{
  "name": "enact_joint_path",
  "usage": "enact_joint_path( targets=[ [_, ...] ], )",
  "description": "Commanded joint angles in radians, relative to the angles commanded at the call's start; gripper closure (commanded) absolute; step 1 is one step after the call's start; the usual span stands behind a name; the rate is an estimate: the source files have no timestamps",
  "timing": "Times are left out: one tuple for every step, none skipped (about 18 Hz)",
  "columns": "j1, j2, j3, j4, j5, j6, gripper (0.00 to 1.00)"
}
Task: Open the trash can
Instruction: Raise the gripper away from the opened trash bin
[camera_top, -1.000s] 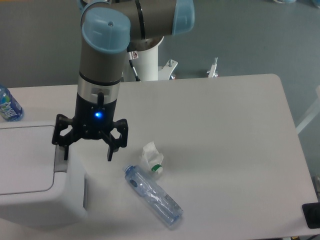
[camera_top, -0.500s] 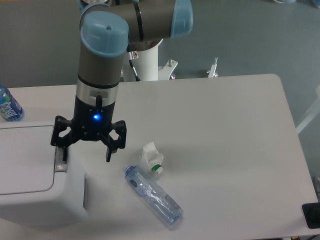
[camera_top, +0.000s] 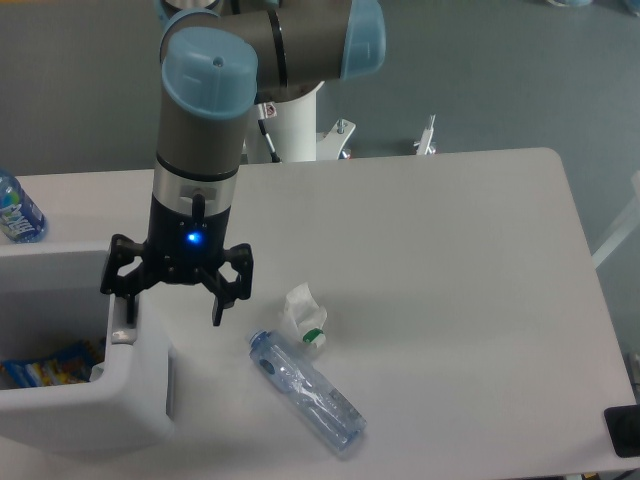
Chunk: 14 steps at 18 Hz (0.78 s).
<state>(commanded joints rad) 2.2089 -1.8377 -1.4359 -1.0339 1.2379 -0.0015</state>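
Observation:
The trash can (camera_top: 100, 405) is a large white boxy bin at the lower left. Its top stands open: the flat lid is out of view, and the inside shows a colourful wrapper (camera_top: 45, 365) at the bottom. The grey push bar (camera_top: 121, 335) sits on the bin's right rim. My gripper (camera_top: 172, 318) points down at a tilt with its jaws spread wide and holds nothing. Its left finger (camera_top: 127, 305) is at the push bar, and I cannot tell whether it touches it. Its right finger (camera_top: 217, 308) hangs beside the bin, above the table.
A clear plastic bottle (camera_top: 305, 390) lies on the table to the right of the bin. A crumpled white wrapper with a green spot (camera_top: 303, 315) lies just above it. A blue-labelled bottle (camera_top: 15, 210) stands at the far left edge. A black object (camera_top: 622, 430) sits at the lower right corner.
The bin's flat lid covered the top in both earlier frames; now it is gone from the top and the inside shows. The gripper has stayed in place over the push bar.

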Motion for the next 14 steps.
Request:
enact_joint_path(
  targets=[
    [0.0,0.0,0.012,0.0,0.0,0.0,0.0],
    [0.0,0.0,0.034,0.002,0.002,0.009,0.0],
    [0.0,-0.002,0.06,0.014,0.005,0.015,0.0],
    [0.0,-0.003,0.083,0.032,0.008,0.031,0.0],
    [0.006,-0.002,0.104,0.05,0.011,0.06,0.0],
    [0.011,0.002,0.127,0.066,0.026,0.098,0.0],
    [0.034,0.005,0.152,0.071,0.055,0.142,0.0],
    [0.064,0.008,0.172,0.072,0.078,0.167,0.0],
    [0.083,0.009,0.187,0.072,0.089,0.175,0.0],
    [0.104,0.012,0.195,0.072,0.09,0.179,0.0],
    [0.13,0.023,0.193,0.069,0.1,0.195,0.0],
    [0.143,0.037,0.184,0.064,0.129,0.231,0.0],
    [0.147,0.047,0.167,0.051,0.185,0.292,0.0],
    [0.15,0.055,0.148,0.032,0.263,0.372,0.0]
  ],
)
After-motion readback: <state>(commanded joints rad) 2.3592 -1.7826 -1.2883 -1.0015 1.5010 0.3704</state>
